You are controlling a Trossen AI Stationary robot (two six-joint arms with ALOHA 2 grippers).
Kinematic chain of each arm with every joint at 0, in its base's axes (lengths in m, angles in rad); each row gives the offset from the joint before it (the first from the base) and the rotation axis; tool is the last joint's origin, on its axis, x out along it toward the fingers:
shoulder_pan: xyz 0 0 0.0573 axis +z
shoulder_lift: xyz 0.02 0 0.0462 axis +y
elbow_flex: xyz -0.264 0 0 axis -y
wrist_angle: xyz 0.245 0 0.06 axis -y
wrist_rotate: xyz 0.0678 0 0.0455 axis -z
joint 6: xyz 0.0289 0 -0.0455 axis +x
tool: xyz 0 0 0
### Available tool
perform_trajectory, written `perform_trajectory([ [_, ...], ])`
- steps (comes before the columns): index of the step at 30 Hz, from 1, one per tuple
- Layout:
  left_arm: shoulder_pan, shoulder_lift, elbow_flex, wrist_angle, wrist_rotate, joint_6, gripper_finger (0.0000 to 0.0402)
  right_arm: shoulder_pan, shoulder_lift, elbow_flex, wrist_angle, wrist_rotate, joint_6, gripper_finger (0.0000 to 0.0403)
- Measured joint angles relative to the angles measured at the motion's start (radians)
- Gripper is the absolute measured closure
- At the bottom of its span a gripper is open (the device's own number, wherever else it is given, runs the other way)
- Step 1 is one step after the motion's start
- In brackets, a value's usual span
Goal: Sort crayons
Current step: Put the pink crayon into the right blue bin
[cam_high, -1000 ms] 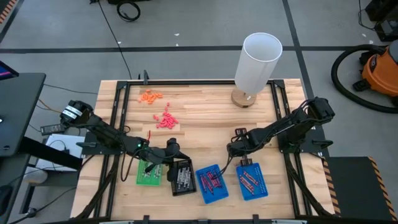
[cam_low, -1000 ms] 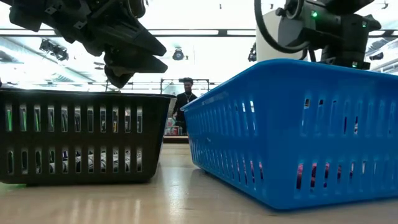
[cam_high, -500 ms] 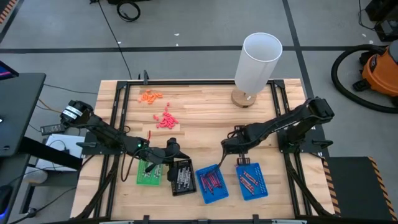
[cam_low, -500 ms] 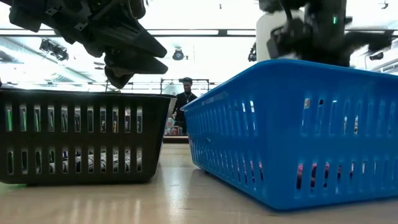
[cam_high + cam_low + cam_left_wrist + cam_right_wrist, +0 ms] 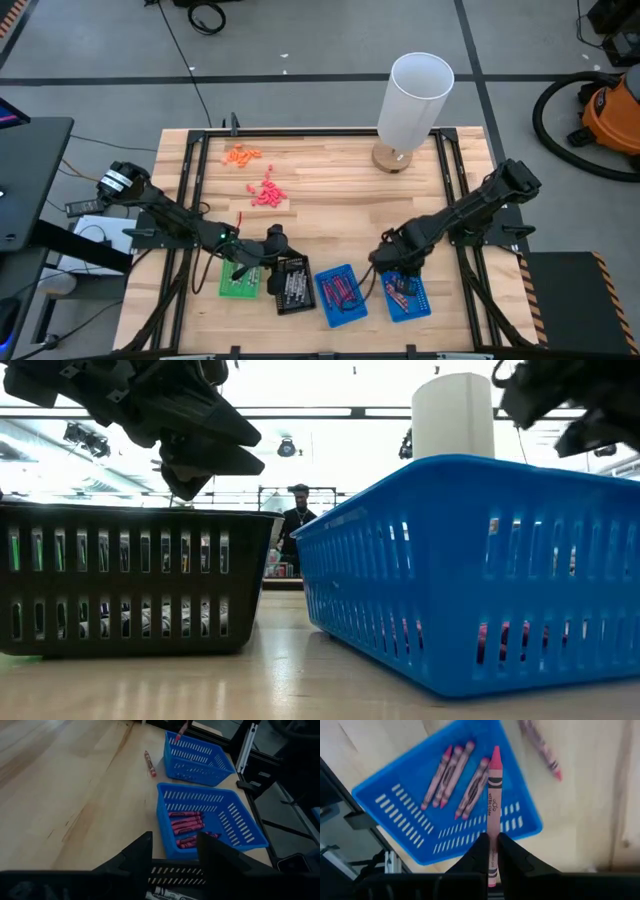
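Note:
My right gripper points steeply down over the right blue tray, shut on a pink crayon. Several pink crayons lie in that tray, and more lie in the middle blue tray. A loose crayon lies flat on the wood beside the right tray. My left gripper hovers open over the black tray and the green tray, with nothing between its fingers. My right gripper pinches the pink crayon's blunt end between its two fingers. The crayon runs straight on past the fingertips, along the fingers, its pointed tip farthest out. The fingers come from above, slanting down. The crayon is clear of the tray below.
Orange crayons and red-pink crayons lie in two heaps at the far left of the table. A tall white cylinder stands at the far edge. In the low view the black tray and a blue tray fill the foreground.
My right gripper has risen and moved toward the table's near edge, from beside the blue trays to over the right one. It has rolled and tipped to point steeply down, staying shut on the crayon.

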Motion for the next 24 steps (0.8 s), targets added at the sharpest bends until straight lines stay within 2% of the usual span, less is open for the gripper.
perform_trajectory([
  [6, -0.001, 0.000, 0.000, 0.019, -0.001, 0.000, 0.0237, 0.072, 0.000, -0.004, 0.028, -0.006, 0.110, 0.0374],
  [14, -0.001, 0.000, 0.000, 0.033, -0.004, 0.011, 0.0237, 0.103, 0.000, -0.013, 0.111, 0.002, 0.235, 0.0374],
  [20, 0.000, 0.000, 0.000, 0.033, -0.006, 0.014, 0.0237, 0.111, 0.001, -0.102, 0.272, -0.051, 0.249, 0.0373],
  [24, 0.000, 0.000, 0.000, 0.034, -0.008, 0.014, 0.0237, 0.110, 0.001, -0.160, 0.318, -0.064, 0.269, 0.0356],
])
